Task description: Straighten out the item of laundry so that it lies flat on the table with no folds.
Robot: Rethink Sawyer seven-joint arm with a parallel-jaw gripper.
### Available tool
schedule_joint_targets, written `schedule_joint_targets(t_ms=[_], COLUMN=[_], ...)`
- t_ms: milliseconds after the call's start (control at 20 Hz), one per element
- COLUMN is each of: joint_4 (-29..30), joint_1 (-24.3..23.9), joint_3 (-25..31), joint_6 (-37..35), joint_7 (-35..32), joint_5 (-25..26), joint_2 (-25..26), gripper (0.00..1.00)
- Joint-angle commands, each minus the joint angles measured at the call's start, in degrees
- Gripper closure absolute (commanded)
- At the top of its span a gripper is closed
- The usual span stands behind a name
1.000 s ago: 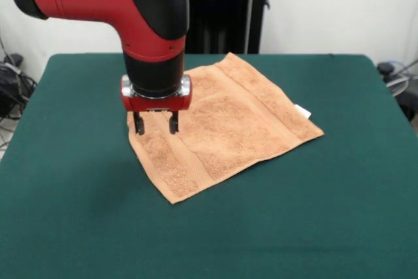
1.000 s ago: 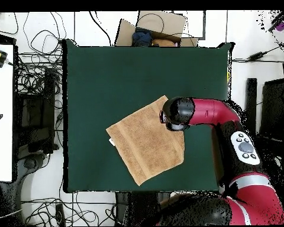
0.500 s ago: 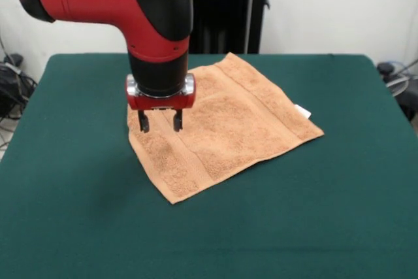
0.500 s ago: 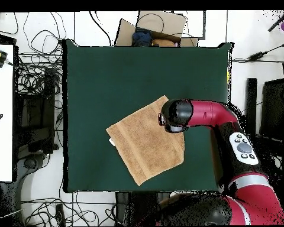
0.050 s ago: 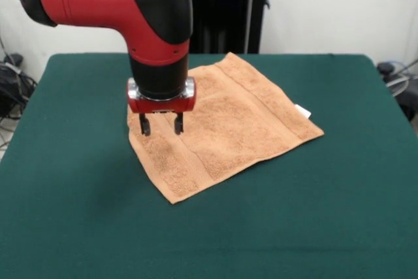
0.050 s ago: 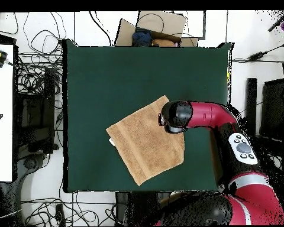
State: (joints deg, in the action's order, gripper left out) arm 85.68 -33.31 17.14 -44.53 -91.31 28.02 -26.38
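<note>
The orange-tan terry towel (image 5: 228,125) lies spread flat on the green table (image 5: 339,213), turned like a diamond, with a woven band near two edges and a small white tag (image 5: 302,111) on its right edge. From overhead the towel (image 6: 143,145) sits near the table's (image 6: 109,77) middle. My gripper (image 5: 160,124) hangs open just above the towel's left corner, nothing between its fingers (image 5: 144,125). In the overhead view the arm's wrist (image 6: 175,115) covers the gripper and part of the towel's upper right edge.
A cardboard box (image 6: 153,29) with dark items sits beyond the table's far edge in the overhead view. Cables (image 6: 35,77) and a white desk (image 6: 1,112) lie to the left. A black stand (image 5: 225,8) rises behind the table in the front view.
The gripper has drifted slightly toward the towel's middle, still open above the left corner. The towel has not moved.
</note>
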Motion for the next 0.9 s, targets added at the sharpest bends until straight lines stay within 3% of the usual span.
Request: schedule_joint_targets(t_ms=[50,500,700,900], joint_4=[8.5,9.6,7.6,6.7], joint_1=[0.1,-4.3,-6.7,-8.5], joint_3=[-1.5,-1.3,-1.0,-0.9], joint_6=[1.0,-2.5,-4.1,-0.5], joint_7=[-1.5,2.3,4.5,5.0], joint_5=[1.4,0.6,1.3,3.9], joint_2=[-2.5,-6.9,-6.3,-2.7], gripper=[0.0,0.0,0.0,0.0])
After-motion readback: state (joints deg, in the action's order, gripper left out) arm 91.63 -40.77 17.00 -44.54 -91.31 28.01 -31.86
